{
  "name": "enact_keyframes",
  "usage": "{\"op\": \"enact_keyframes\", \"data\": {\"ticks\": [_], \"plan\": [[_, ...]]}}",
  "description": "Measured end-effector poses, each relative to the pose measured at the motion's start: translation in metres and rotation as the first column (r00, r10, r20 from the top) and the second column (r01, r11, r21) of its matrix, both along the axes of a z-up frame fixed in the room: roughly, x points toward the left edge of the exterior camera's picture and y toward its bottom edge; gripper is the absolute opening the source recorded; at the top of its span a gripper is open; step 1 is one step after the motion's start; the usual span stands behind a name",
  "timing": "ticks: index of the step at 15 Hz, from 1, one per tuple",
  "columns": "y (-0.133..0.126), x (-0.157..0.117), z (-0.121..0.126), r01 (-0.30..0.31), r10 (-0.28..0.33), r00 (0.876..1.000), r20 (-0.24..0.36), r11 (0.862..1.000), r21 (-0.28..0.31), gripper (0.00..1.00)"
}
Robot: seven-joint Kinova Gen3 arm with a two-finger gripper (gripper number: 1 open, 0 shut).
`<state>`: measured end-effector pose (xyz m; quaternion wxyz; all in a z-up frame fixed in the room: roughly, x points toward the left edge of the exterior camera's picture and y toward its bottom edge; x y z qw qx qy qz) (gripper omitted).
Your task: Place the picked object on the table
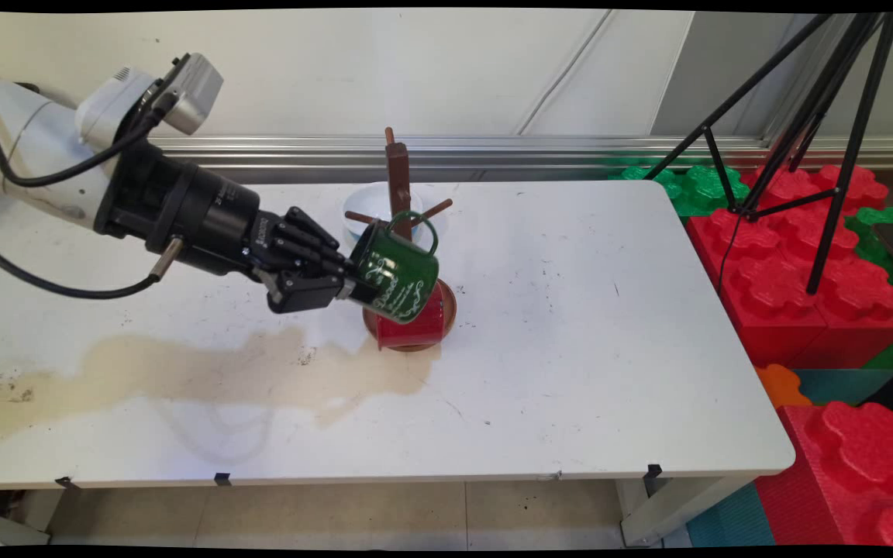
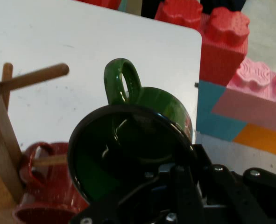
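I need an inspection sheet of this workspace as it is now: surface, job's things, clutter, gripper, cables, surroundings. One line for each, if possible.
Surface: white table with the arm's wide brownish shadow on its near left part.
Job's things: green enamel mug tilted, held off the table beside the brown wooden mug tree; its handle is close to a peg. Red mug hangs low on the tree, above its round base.
Clutter: pale bowl behind the tree.
Gripper: black two-finger gripper shut on the green mug's rim.
Cables: black cables hang from the arm.
Surroundings: black tripod and red and green foam blocks to the right; wall behind.
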<state>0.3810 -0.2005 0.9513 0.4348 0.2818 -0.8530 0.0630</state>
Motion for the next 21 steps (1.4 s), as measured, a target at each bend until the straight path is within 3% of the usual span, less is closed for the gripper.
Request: {"op": "enact_keyframes", "data": {"ticks": [7, 11, 21], "plan": [[0.008, 0.005, 0.0, 0.029, -0.033, 0.996, 0.085, 0.999, 0.042, 0.0], [0.014, 0.008, 0.0, 0.066, -0.074, 0.987, 0.145, 0.996, 0.061, 0.0], [0.02, 0.03, 0.004, 0.106, -0.12, 0.939, 0.324, 0.993, 0.06, 0.0]]}}
